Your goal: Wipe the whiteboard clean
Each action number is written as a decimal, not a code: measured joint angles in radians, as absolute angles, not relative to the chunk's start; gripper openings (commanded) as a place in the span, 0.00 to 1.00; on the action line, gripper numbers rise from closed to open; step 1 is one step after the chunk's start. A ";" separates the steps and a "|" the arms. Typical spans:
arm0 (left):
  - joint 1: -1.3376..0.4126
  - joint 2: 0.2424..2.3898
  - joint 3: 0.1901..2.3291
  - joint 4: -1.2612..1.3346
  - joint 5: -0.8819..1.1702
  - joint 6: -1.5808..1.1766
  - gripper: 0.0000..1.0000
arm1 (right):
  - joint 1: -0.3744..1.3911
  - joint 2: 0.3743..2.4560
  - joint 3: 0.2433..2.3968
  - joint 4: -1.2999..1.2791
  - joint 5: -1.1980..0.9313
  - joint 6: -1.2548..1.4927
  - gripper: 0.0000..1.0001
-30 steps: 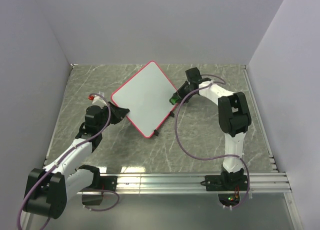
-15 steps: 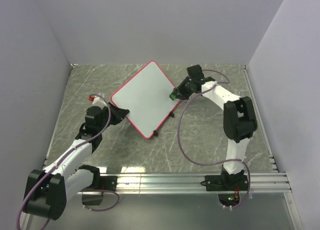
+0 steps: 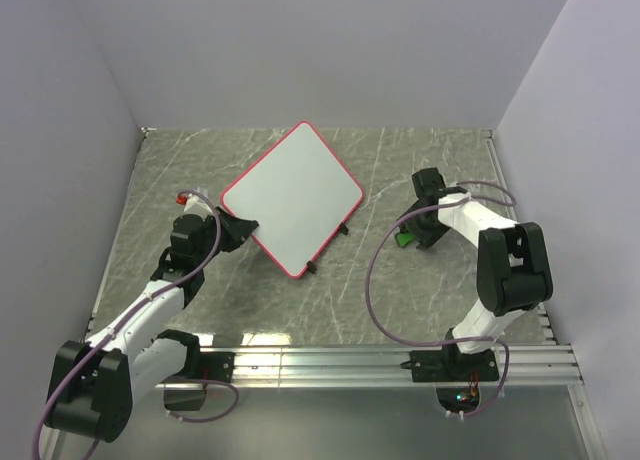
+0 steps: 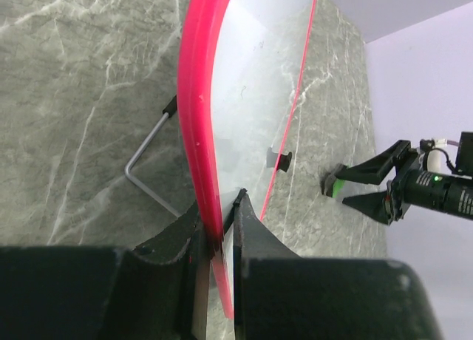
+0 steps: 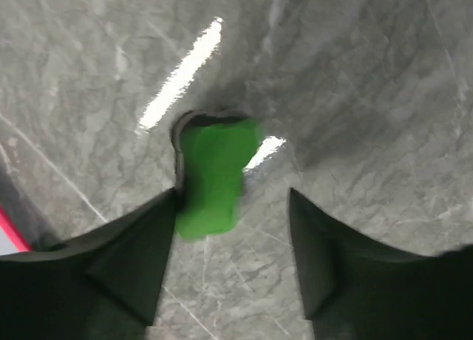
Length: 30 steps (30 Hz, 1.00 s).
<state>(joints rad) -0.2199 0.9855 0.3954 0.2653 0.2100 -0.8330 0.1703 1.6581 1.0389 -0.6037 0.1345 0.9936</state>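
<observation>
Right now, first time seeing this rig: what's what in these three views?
Two robot arms are bolted at the near edge of a marble-patterned table. The wide picture looks down from above and behind them; the other two come from cameras on each wrist. The left gripper is clamped on the red frame of the whiteboard, which stands tilted and looks clean. The right gripper is open, low over the table, with a small green block between its fingers, against one of them.
</observation>
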 measured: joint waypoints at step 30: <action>-0.218 0.921 0.362 0.170 0.160 -0.788 0.42 | 0.170 1.644 1.009 -0.604 0.164 0.932 0.86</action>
